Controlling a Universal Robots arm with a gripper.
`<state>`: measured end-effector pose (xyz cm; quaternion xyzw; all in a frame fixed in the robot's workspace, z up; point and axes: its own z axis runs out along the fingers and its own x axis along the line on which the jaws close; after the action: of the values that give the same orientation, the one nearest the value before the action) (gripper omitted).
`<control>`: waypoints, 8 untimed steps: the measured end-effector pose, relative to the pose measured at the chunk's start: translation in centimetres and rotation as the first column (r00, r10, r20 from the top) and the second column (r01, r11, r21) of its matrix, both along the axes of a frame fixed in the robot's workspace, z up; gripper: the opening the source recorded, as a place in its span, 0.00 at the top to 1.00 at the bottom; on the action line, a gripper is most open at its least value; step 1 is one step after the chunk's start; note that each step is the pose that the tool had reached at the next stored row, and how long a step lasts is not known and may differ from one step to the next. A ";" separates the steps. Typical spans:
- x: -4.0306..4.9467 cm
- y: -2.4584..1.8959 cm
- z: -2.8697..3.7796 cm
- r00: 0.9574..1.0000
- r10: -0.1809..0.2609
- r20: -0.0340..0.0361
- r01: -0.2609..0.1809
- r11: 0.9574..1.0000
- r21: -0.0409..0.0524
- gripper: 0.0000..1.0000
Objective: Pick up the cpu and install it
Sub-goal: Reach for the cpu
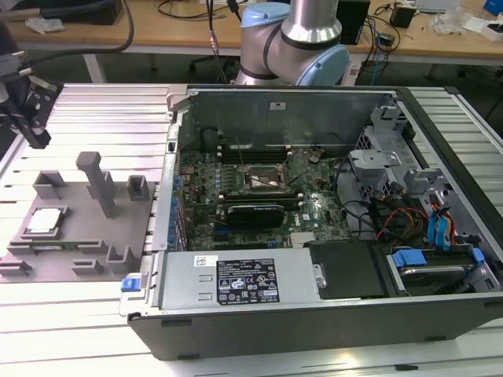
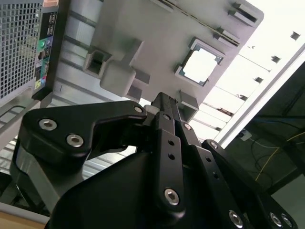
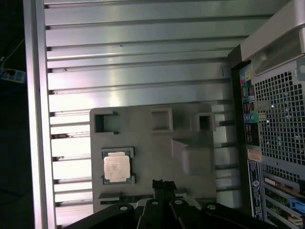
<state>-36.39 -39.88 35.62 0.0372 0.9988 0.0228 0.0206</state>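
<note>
Lying flat in a fixture (image 3: pixel 157 143) recess, the cpu (image 3: pixel 116 168) shows a silvery square top; the end effector (image 3: pixel 163 185) hangs over the fixture, pinched narrow, empty.

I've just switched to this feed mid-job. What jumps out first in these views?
The open computer case dominates the exterior view, with the black-framed motherboard socket near the middle of its board. At the exterior view's left, the grey fixture plate carries the cpu, lying flat in its square nest. In the first wrist view, the gripper hangs above the plate, near the cpu but not touching it.
</note>
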 end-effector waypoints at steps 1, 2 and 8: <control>-0.11 0.00 -0.17 1.000 0.000 0.000 0.000 1.000 0.000 0.89; -0.29 0.00 -0.41 1.000 0.000 0.000 0.000 1.000 0.000 0.89; -1.04 0.00 -1.40 1.000 0.000 0.000 0.000 1.000 0.000 0.89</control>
<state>-37.44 -39.89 34.22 0.0372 0.9988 0.0228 0.0206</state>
